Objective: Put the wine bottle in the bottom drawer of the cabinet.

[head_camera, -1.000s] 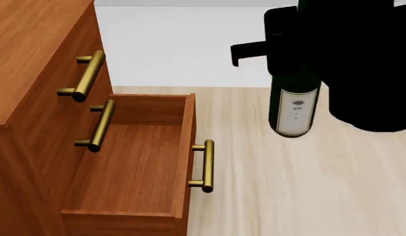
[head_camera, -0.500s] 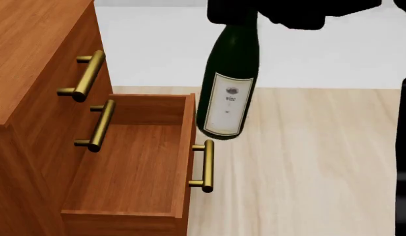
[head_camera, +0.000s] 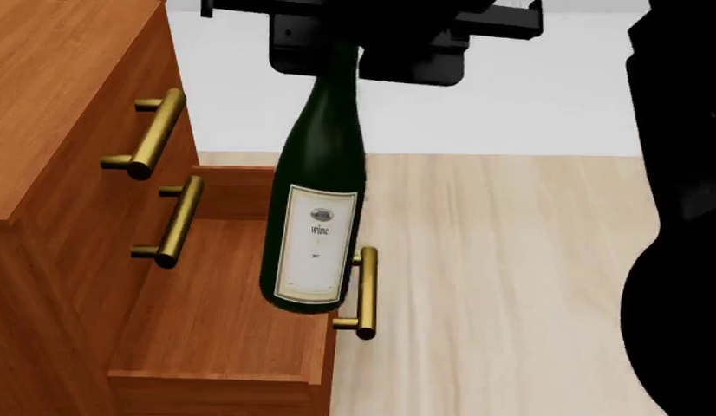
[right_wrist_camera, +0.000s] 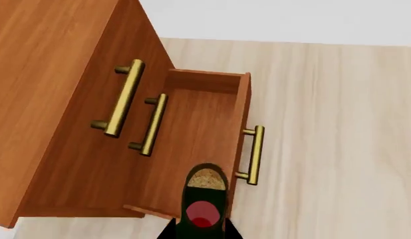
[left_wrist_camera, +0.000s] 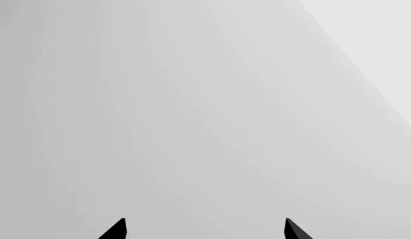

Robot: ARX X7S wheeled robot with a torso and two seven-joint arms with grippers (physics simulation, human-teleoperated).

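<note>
A: What's around the target?

B: The cabinet (head_camera: 69, 130) sits at the head view's left on a pale wood floor (head_camera: 509, 286). The bottom drawer (head_camera: 219, 312) is pulled out, interior bare wood, brass handle (head_camera: 361, 293) on its front. Two upper drawers are closed; their handles (head_camera: 150, 134) and (head_camera: 173, 221) stick out over the open box.

A: Bottle?

B: The wine bottle (head_camera: 317, 208) hangs upright in the air, neck up, base over the drawer's front edge, overlapping the front panel and just beside the drawer handle in the head view. The right wrist view looks down its length: cork top (right_wrist_camera: 205, 179) above the drawer's front corner.

A: Grip?

B: The right gripper (head_camera: 370, 43) is clamped on the bottle's neck, black fingers on either side. The left gripper (left_wrist_camera: 204, 230) shows only two dark tips, spread apart, nothing between them, facing a blank grey surface.

A: Any text?

B: White label (head_camera: 317, 247) reads "WINE" under a small emblem. The finer print below is too small to read.

A: Obstructions?

B: The drawer front panel and its handle are right at the bottle's base. A dark robot body fills the head view's right edge.
</note>
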